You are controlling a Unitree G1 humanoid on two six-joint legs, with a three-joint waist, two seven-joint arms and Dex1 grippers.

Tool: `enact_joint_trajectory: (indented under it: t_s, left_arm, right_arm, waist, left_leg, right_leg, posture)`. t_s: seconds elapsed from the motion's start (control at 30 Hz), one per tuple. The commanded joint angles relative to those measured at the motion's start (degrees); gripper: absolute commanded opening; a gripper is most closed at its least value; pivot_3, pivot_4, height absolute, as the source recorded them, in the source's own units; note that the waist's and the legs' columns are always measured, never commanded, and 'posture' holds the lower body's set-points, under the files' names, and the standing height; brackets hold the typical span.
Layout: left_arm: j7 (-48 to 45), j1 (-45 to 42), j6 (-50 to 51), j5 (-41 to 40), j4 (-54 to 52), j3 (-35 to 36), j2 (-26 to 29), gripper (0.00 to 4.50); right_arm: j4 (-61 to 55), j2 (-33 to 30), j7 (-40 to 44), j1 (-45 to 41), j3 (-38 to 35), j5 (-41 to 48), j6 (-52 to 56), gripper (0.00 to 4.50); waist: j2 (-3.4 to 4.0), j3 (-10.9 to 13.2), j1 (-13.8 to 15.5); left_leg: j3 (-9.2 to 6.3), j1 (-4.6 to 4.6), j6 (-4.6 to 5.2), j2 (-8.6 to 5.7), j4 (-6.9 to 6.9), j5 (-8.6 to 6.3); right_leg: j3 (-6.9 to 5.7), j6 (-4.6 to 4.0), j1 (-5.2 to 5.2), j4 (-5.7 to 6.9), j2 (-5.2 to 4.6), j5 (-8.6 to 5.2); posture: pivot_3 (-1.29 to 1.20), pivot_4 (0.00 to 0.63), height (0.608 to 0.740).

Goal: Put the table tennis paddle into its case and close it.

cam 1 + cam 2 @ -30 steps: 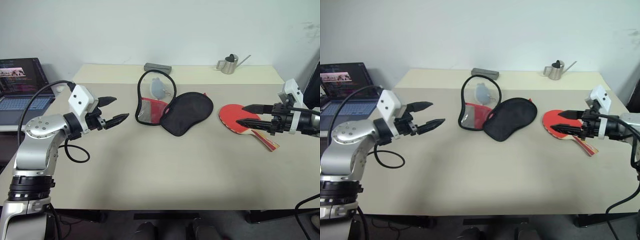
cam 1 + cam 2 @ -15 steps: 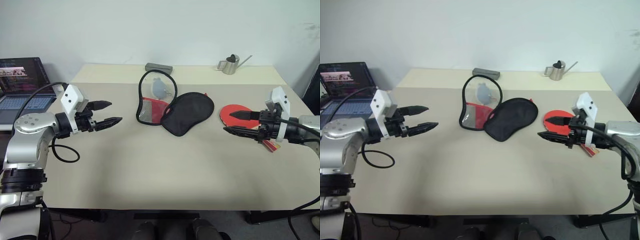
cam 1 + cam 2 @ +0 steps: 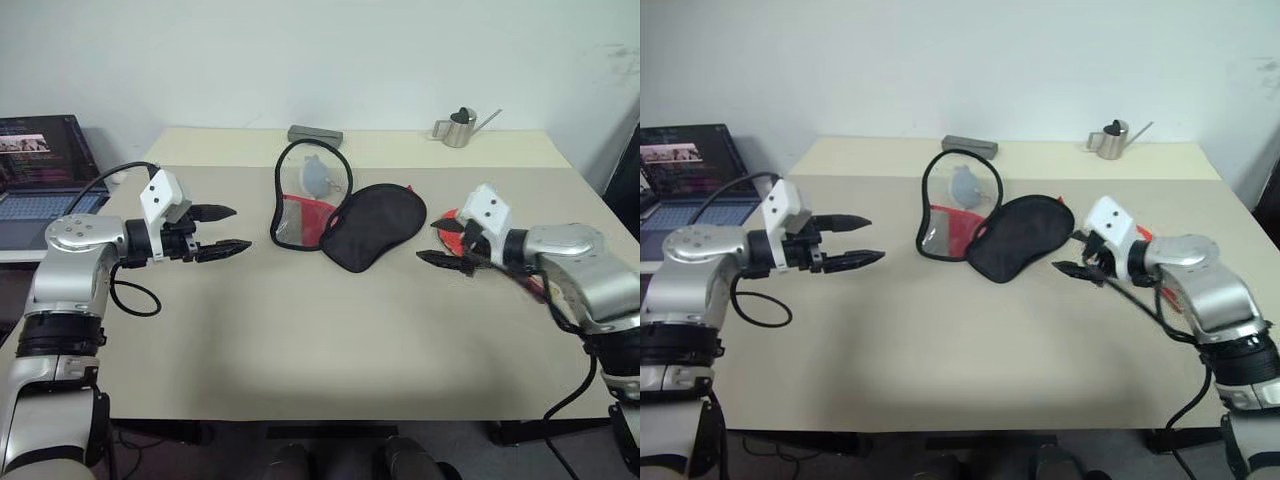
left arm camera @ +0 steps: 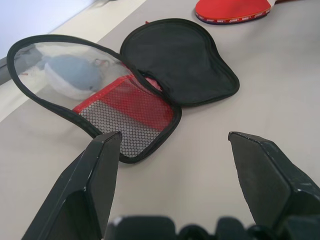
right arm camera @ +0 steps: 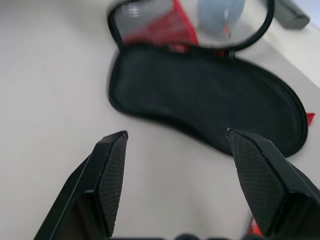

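I saw the beige table (image 3: pixel 300 340), then the unzipped black paddle-shaped fabric case (image 3: pixel 375 225) at upper centre. The red-faced wooden-handled paddle (image 4: pixel 235 9) lay flat just right of it, beside the right gripper (image 3: pixel 447 247), the nearer one. The left gripper (image 3: pixel 222 231) was well apart. Both had fingers wide and empty.

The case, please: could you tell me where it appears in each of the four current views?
Left eye: the case at table centre, lying open.
Right eye: centre.
Left wrist: upper middle.
Right wrist: across the top.
Shared landmark: its red mesh pocket.
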Motion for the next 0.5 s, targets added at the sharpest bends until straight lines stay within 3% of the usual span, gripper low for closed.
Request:
enact_joint_trajectory:
  t_s: [0.03, 0.5]
  left_arm:
    - [-0.7, -1.4, -0.6, -0.3, -1.4, 0.4, 0.0, 3.74]
    - [-2.1, 0.1, 0.5, -0.6, -4.3, 0.6, 0.7, 3.74]
  right_arm:
    - [2.3, 1.6, 0.2, -2.5, 2.2, -4.6, -5.6, 3.44]
    - [24.0, 10.6, -7.1, -10.1, 9.4, -23.0, -29.2, 3.44]
  waist:
    - [0.0, 0.0, 0.0]
    - [0.0, 0.0, -0.1]
  left_leg:
    - [0.01, -0.02, 0.0, 0.0, 0.0, 0.0]
    - [0.1, -0.02, -0.01, 0.01, 0.0, 0.01]
  right_leg:
    - [0.0, 0.0, -0.03, 0.01, 0.0, 0.0]
    - [0.06, -0.01, -0.15, 0.09, 0.05, 0.01]
  posture:
    - [0.0, 0.15, 0.74]
    - [0.0, 0.15, 0.74]
